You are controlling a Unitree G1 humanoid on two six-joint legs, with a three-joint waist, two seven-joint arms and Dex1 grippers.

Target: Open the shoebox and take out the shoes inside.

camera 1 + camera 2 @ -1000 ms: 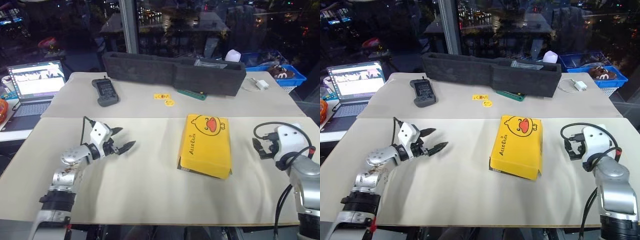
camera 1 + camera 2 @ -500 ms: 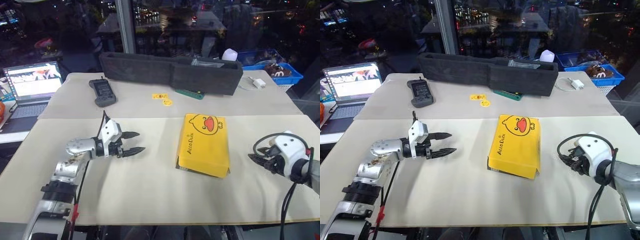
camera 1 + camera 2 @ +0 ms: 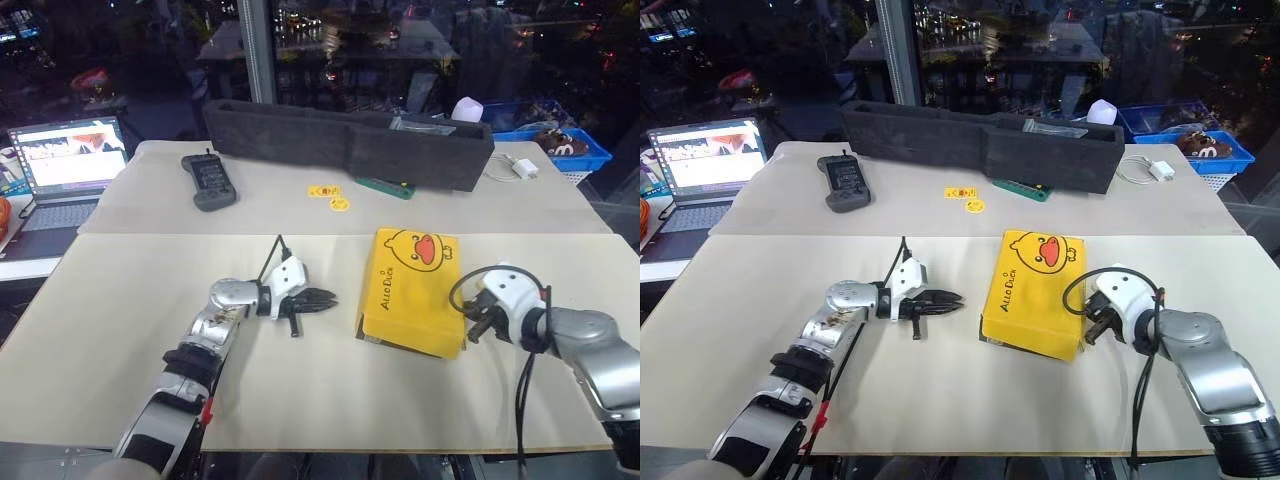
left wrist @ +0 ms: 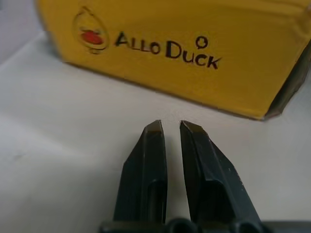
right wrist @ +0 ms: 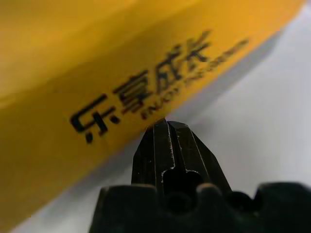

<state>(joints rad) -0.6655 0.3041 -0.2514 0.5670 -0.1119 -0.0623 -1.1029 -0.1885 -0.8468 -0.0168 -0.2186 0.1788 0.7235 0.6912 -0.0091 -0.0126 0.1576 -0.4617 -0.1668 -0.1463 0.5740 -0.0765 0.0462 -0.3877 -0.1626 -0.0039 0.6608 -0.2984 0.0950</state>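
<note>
Laptop (image 3: 65,165) at far left edge, screen lit; black handset (image 3: 209,182) on the table (image 3: 150,300) to its right. Long black foam tray (image 3: 345,143) runs across the upper middle; something clear and flat sits at its right end (can't make out what). Blue bin (image 3: 565,150) at upper right holds dark items, too small to identify.

Left gripper (image 3: 330,297) sits left of centre, fingers (image 4: 151,145) pressed nearly together with a thin slit between them, holding nothing, tips pointing at the shoebox's left side but not touching it.

Shoebox (image 3: 415,288) is right of centre on the table, lid down (yellow top, duck face toward the far end, "ALLO DUCK" lettering along the left edge, dark grey side showing at the near corner). Shoes not visible, box unopened.

Right gripper (image 3: 474,322) is at the box's right edge, fingers fully closed and gripping nothing; in the right wrist view the tips sit right by the yellow side with its black lettering, contact unclear.

Versus a second ago: both grippers were wide open and far out toward the table's left and right; both have closed and moved in to flank the box. Box itself hasn't shifted.
</note>
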